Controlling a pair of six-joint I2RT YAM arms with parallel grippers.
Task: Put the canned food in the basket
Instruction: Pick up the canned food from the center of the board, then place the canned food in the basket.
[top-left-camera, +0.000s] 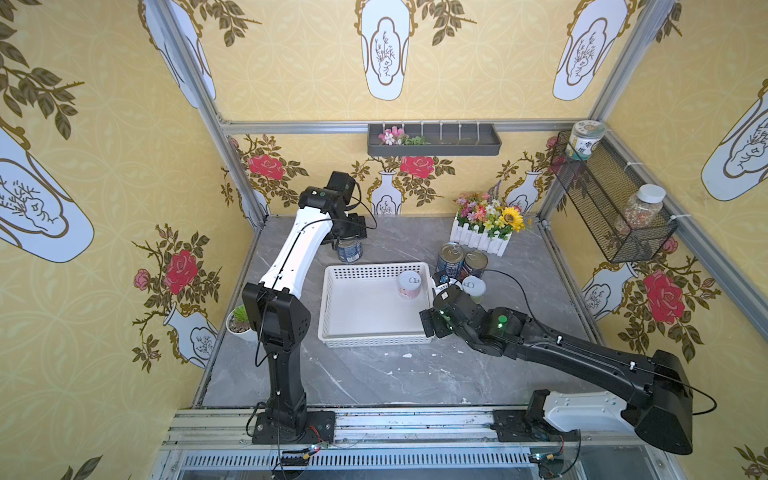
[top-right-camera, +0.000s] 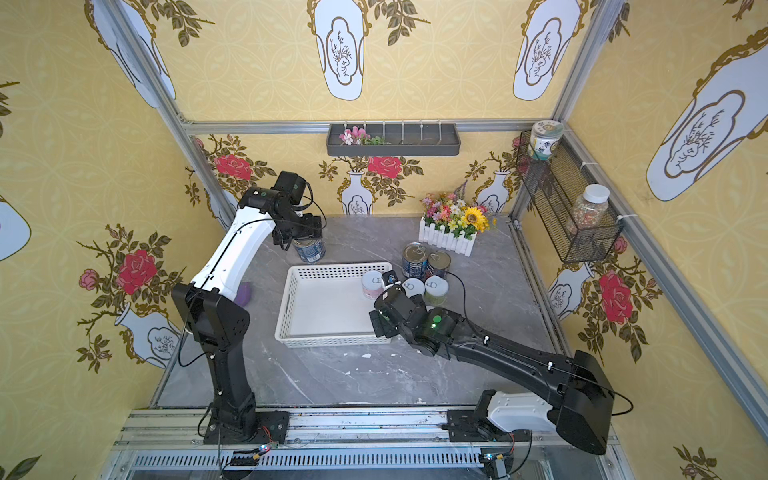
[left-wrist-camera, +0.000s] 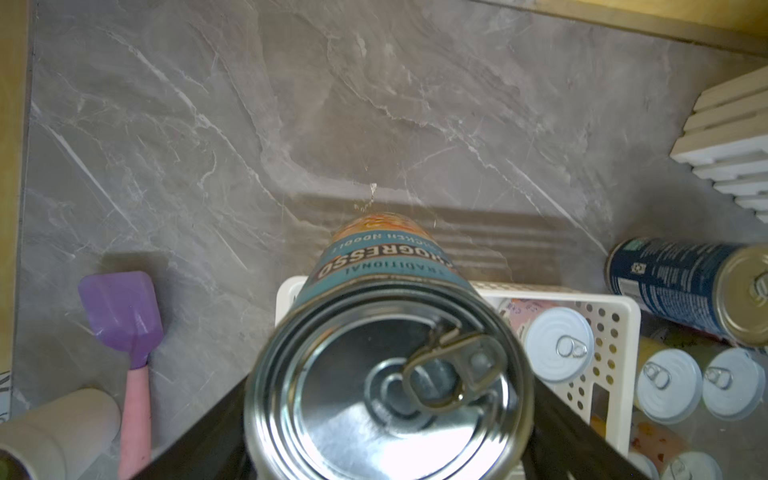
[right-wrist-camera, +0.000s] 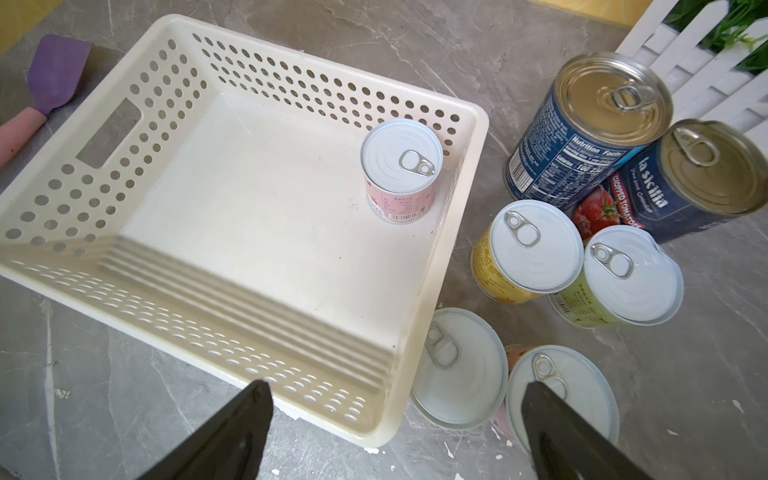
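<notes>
One of eight in: pink can (right-wrist-camera: 401, 170) stands in basket (right-wrist-camera: 257, 62), middle of desk (top-left-camera: 374, 374). My left tool (left-wrist-camera: 386, 415) grips blue-label can (left-wrist-camera: 386, 266) near far-left corner; right tool (right-wrist-camera: 397, 388) wide, empty; six cans (right-wrist-camera: 627, 274) wait toward right edge.

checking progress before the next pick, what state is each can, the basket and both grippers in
basket: on table, holds one can
pink can: upright inside basket
soup can: upright, clamped in left gripper
two blue cans: upright on table, outside basket
four white-lidded cans: upright on table, outside basket
right gripper: open, empty
</notes>
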